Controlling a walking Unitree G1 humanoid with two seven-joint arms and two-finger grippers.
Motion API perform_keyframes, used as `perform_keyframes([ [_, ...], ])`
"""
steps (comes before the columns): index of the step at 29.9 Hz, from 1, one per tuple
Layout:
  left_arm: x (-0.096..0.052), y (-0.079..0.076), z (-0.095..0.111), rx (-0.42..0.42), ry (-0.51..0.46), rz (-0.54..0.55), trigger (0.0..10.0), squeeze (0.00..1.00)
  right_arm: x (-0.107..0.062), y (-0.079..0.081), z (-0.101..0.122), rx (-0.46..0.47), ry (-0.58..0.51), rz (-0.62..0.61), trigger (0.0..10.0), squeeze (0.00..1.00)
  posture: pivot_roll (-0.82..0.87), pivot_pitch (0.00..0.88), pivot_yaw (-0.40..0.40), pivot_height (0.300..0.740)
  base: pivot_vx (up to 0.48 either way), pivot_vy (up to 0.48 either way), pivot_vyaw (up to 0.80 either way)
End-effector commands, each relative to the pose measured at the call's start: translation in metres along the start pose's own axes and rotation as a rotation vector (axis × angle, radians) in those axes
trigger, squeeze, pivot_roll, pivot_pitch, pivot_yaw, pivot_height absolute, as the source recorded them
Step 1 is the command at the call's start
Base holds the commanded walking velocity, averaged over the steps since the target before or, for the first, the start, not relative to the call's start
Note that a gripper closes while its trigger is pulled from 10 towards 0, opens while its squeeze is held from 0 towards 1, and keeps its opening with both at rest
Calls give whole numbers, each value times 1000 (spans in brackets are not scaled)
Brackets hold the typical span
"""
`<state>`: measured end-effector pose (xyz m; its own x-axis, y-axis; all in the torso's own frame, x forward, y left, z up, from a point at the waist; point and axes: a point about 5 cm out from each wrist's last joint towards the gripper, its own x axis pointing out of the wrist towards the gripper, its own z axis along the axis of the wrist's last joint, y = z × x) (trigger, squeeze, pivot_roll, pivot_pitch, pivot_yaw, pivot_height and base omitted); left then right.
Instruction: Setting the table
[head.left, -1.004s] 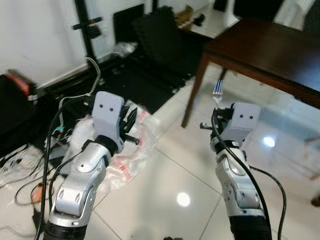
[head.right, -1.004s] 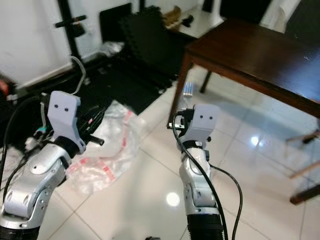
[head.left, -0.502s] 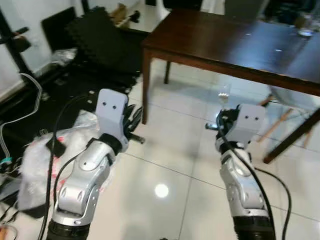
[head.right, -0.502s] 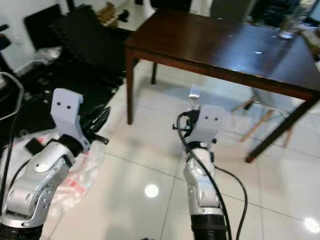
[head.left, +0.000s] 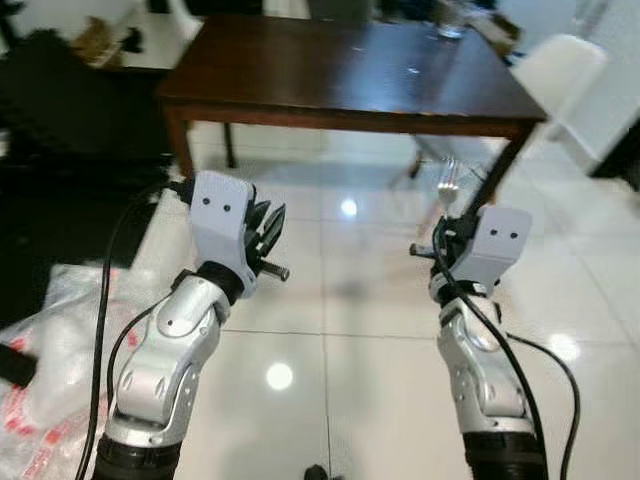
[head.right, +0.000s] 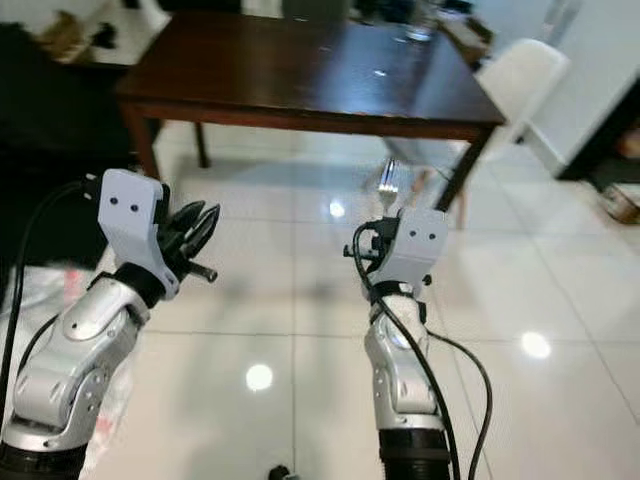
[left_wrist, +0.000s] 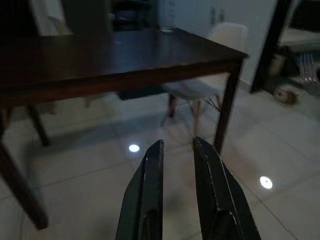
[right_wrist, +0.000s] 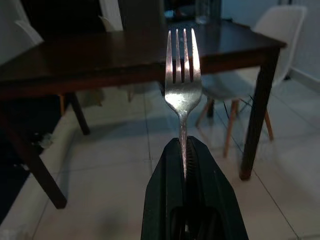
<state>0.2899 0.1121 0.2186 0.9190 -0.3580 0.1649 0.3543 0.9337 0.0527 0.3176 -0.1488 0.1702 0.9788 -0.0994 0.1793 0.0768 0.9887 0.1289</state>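
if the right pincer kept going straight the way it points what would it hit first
Probably the near edge of the dark wooden table. The right pincer holds a fork whose tines line up with the tabletop edge, so the fork would meet it first; depth is unclear.

Head eyes look down over both arms; wrist cameras face the same dark table (head.left: 340, 60).

Both arms raised before the dark wooden table (head.left: 340, 70)

The right gripper (head.left: 447, 215) holds a fork (head.left: 447, 181) about level, tines forward; the left gripper (head.left: 268, 228) is empty over white floor tiles (head.left: 350, 300).
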Motion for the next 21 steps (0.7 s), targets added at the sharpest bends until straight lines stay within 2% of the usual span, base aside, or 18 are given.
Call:
perform_keyframes([
  [1,1,-1,-3,5,12,-4,10000,0,-1,-3,-2,-6,11,-10,10000,0,35,53,29,740,0,0,-800],
  [7,3,-1,-3,26,3,5,10000,0,-1,-2,-1,8,0,0,10000,0,34,53,30,740,0,0,-800],
  [9,5,2,-8,102,21,34,10000,0,-2,2,3,18,-20,29,10000,0,34,53,31,740,270,0,-463],
  [15,9,1,-8,116,9,56,10000,0,-4,16,12,45,-77,115,10000,0,29,51,31,740,480,0,0],
  [21,4,4,-17,131,29,86,10000,0,-6,23,7,43,-55,170,10000,0,26,50,25,740,480,0,0],
])
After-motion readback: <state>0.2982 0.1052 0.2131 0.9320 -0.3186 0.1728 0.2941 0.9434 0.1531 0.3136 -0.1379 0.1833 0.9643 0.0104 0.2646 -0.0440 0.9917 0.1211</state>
